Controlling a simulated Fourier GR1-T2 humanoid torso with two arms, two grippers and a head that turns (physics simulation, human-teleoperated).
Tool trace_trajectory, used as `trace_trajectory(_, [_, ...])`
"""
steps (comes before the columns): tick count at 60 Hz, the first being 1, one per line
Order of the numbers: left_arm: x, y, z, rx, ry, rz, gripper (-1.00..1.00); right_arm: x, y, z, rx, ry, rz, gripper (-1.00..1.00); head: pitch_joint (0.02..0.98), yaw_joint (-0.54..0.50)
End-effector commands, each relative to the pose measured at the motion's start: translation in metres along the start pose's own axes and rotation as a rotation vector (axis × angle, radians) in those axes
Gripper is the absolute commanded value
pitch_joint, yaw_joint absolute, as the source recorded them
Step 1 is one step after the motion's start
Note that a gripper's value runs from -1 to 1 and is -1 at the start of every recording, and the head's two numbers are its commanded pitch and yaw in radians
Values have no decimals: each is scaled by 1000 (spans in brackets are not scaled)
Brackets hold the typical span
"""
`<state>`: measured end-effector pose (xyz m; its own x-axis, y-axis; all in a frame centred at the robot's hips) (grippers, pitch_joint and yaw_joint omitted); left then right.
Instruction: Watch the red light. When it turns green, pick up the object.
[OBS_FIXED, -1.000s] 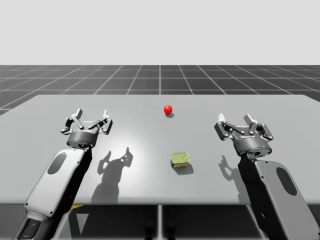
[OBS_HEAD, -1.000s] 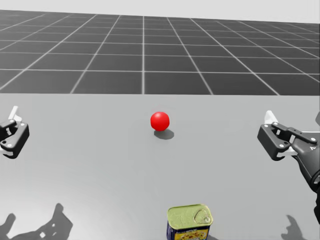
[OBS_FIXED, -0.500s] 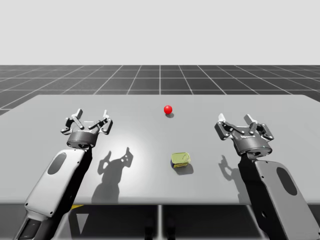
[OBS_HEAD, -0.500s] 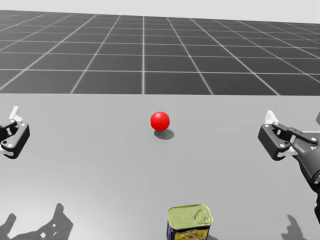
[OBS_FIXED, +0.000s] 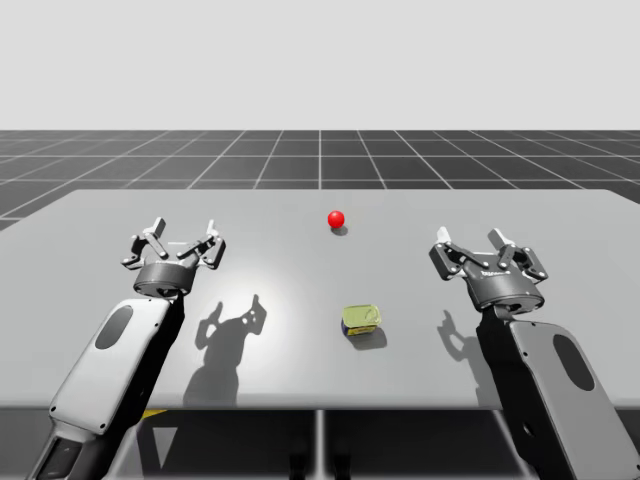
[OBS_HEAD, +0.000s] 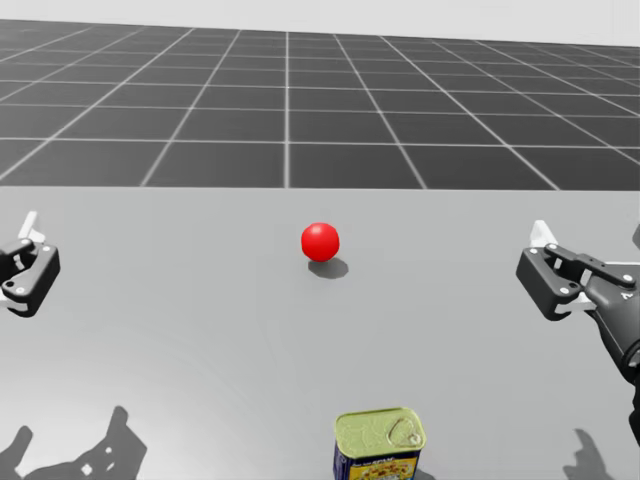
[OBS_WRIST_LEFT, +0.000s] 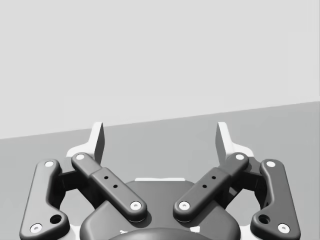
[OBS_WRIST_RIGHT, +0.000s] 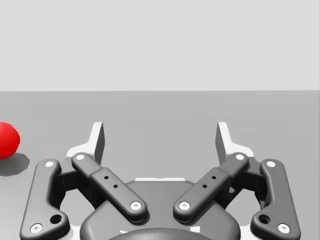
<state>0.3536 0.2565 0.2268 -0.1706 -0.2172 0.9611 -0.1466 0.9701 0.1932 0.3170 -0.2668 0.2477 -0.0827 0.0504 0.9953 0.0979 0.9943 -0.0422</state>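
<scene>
Waiting step: the small round red light (OBS_FIXED: 336, 218) glows (no green yet). Left gripper (OBS_FIXED: 181, 233) and right gripper (OBS_FIXED: 487, 250) hover wide open, empty. The squat yellow-lidded tin (OBS_FIXED: 361, 319) stands between them, nearer the right, which should reach on green.

no legible text or numbers, only print is on the rectangular can (OBS_HEAD: 379, 438), printed label (OBS_HEAD: 378, 468) wraps its side wall, blue ground with yellow patches, characters too small to read in head view, unreadable from the high view too
</scene>
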Motion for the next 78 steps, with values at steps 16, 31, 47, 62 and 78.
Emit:
trace_trajectory(16, [0, 0, 0, 0, 0, 0, -1000, 0, 0, 0, -2, -1, 2, -1000, 555, -72])
trace_trajectory(31, [0, 0, 0, 0, 0, 0, -1000, 1, 0, 0, -3, -1, 0, -1000, 611, -83])
trace_trajectory(47, [0, -2, 0, -7, -2, -10, -1000, 1, -1, 0, -2, -1, 2, -1000, 754, -123])
trace_trajectory(62, [0, -5, 1, -20, -4, -26, -1000, 2, 0, 1, 0, -5, 1, -1000, 854, -158])
trace_trajectory(78, [1, -6, 3, -19, -2, -24, -1000, 6, 8, 8, 32, 12, -16, -1000, 864, -161])
